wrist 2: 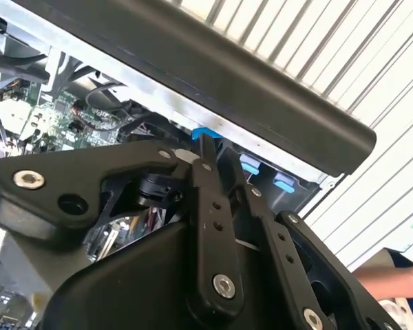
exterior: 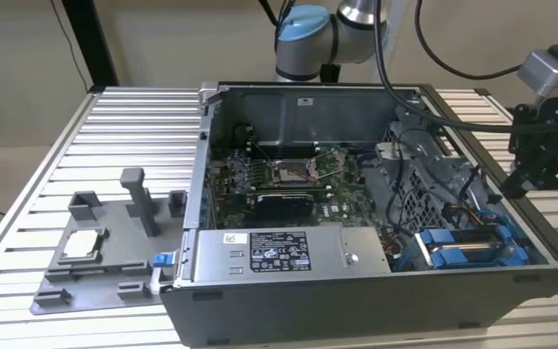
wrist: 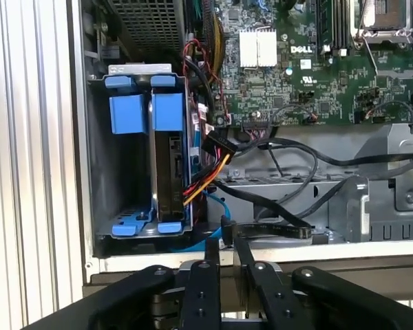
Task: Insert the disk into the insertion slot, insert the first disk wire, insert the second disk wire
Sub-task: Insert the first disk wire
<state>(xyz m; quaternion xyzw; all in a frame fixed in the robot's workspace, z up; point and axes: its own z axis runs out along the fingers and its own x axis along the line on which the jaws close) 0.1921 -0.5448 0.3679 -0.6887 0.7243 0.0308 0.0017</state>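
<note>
Gripper [wrist: 226, 242]: jaws drawn together, nothing seen between them, at the case rim. Beyond: disk [wrist: 166, 172], on edge in its blue carrier, seated in the insertion slot [wrist: 103, 179]; red-yellow wire bundle [wrist: 205, 180] at its end. Farther: green motherboard [wrist: 310, 75]. Power supply [exterior: 281, 251] bears a white label (print too small to read); ribbed bench [exterior: 134, 123] beneath.

In the exterior view, the computer case [exterior: 357, 309] sits on the desk [exterior: 124, 131], parts tray [exterior: 95, 291] lower left, disk [exterior: 458, 254] in insertion slot [exterior: 519, 251] lower right.
</note>
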